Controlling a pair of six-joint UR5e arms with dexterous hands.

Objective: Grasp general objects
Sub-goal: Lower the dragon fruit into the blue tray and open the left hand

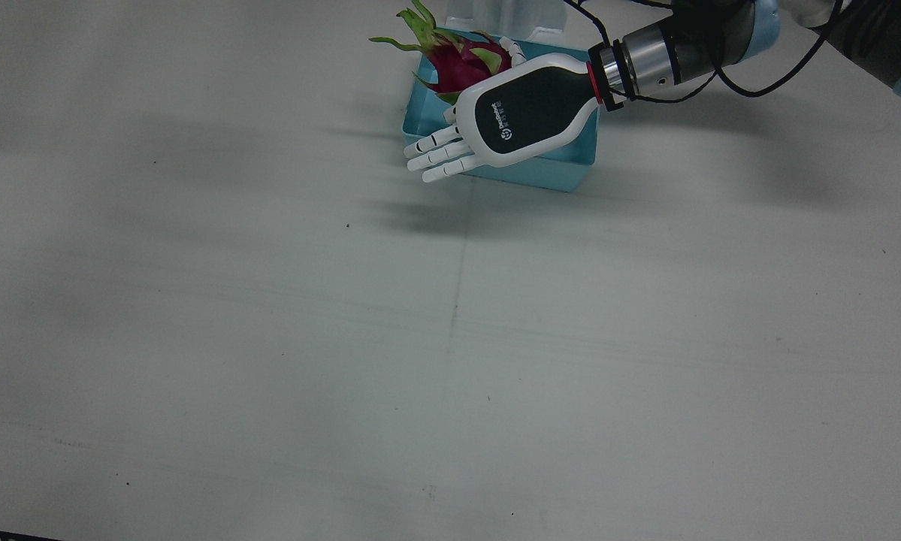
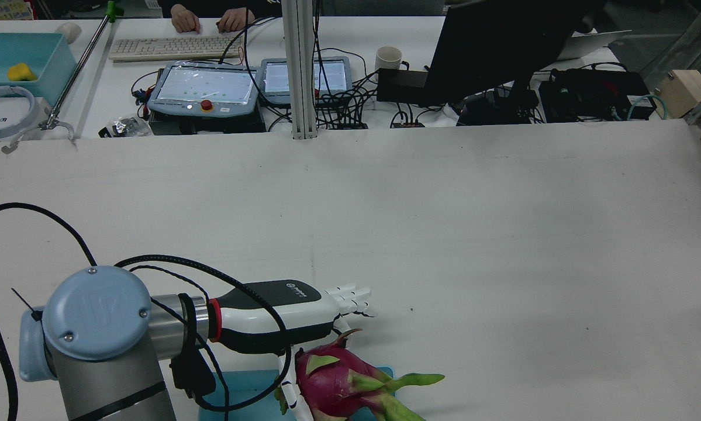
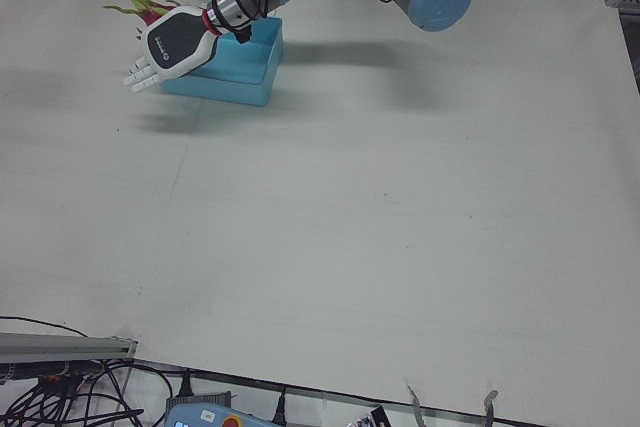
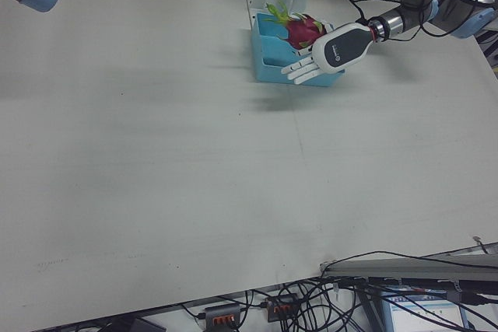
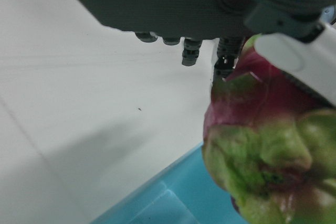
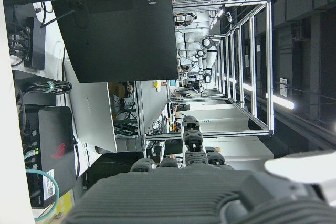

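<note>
Holding the dragon fruit (image 1: 461, 61) against its palm, the left hand (image 1: 521, 113) keeps its fingers (image 1: 439, 154) nearly straight, thumb curled round the fruit, above the blue bin (image 1: 563, 169) near the table's robot-side edge. Right hand (image 6: 210, 192): fully open.

Dragon fruit (image 1: 459, 64), upper centre of front view: magenta skin, green-tipped scales. Bin (image 1: 563, 167) beneath: light blue. Left hand (image 1: 521, 113): white shell, black back panel with small white logo, red ring at wrist. Table (image 1: 450, 338): plain off-white, faint grey scuffs.
</note>
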